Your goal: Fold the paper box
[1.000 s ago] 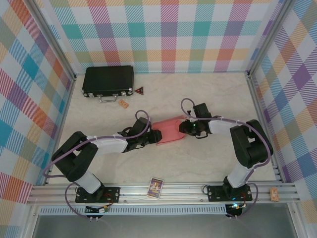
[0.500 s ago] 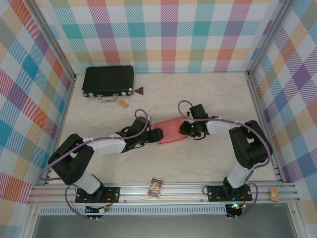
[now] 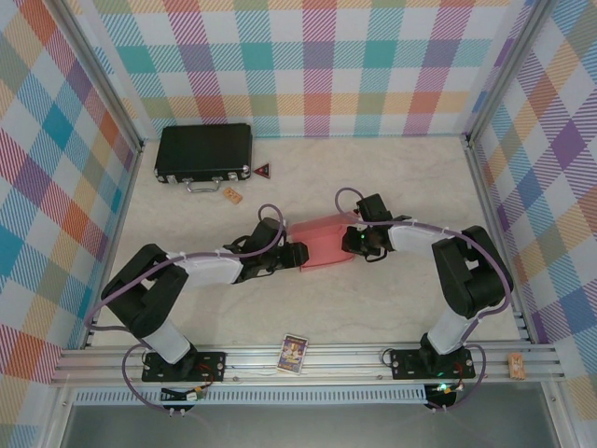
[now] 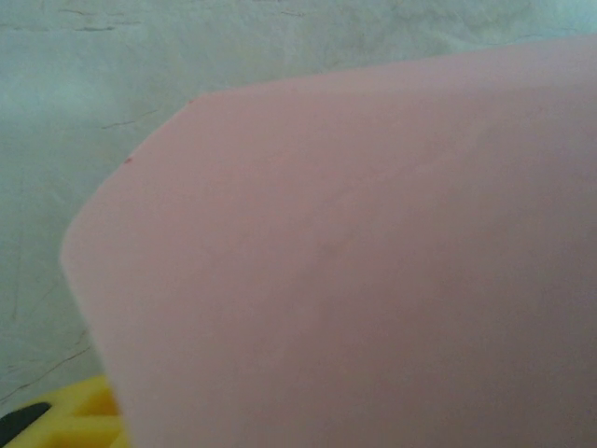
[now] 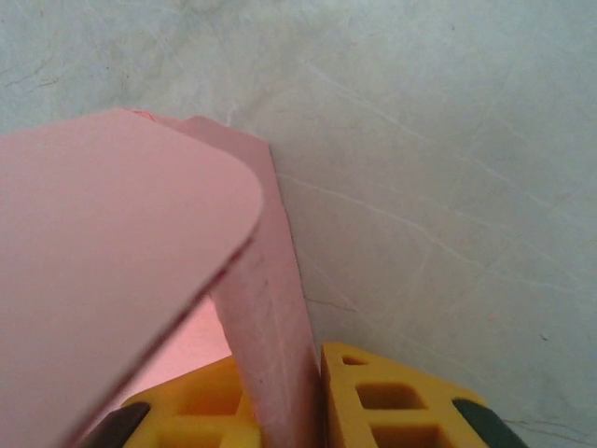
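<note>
The paper box [image 3: 323,245] is salmon-pink thin card, partly folded, lying mid-table between my two arms. My left gripper [image 3: 296,254] is at its left end. In the left wrist view a pink panel [image 4: 354,271] hides the jaws, and just one yellow finger [image 4: 79,418] peeks out at the bottom left. My right gripper [image 3: 354,241] is at the box's right end. In the right wrist view it [image 5: 284,378] is shut on an upright pink wall [image 5: 270,317], pinched between the yellow fingers [image 5: 392,397]. A rounded flap [image 5: 112,243] hangs over on the left.
A black hard case [image 3: 203,151] lies at the back left, with a small red triangle [image 3: 264,170] and a tan block [image 3: 232,195] near it. A playing card [image 3: 295,353] rests on the front rail. Checked walls close in three sides.
My right gripper has closed tighter on the box's right wall and edged left. My left gripper has shifted slightly along the box's left end. The box has barely moved.
</note>
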Robot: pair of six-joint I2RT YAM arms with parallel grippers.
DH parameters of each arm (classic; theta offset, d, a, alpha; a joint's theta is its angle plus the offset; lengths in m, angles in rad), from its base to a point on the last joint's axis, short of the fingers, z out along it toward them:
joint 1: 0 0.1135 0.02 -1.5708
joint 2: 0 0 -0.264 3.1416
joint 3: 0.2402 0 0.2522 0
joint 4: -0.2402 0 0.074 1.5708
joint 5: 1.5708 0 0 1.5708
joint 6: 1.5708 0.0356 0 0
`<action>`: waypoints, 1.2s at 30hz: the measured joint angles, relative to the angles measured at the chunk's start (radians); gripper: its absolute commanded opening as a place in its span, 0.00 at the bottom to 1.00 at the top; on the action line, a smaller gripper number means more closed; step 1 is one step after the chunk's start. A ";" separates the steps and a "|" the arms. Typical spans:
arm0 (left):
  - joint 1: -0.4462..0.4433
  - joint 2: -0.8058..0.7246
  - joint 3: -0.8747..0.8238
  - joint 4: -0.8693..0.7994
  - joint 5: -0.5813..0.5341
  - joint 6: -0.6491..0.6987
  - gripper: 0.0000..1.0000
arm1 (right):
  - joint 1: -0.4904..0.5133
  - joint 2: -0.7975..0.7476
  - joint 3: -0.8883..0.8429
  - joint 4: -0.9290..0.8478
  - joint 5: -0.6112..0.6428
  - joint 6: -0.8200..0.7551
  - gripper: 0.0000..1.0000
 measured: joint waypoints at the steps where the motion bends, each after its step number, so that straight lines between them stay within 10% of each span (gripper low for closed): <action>1: 0.000 0.004 0.002 0.004 0.004 -0.002 0.48 | 0.001 0.000 0.000 0.000 0.003 0.000 0.18; 36: 0.009 0.054 0.011 0.025 0.030 -0.022 0.34 | 0.117 0.083 0.147 -0.131 0.291 -0.016 0.19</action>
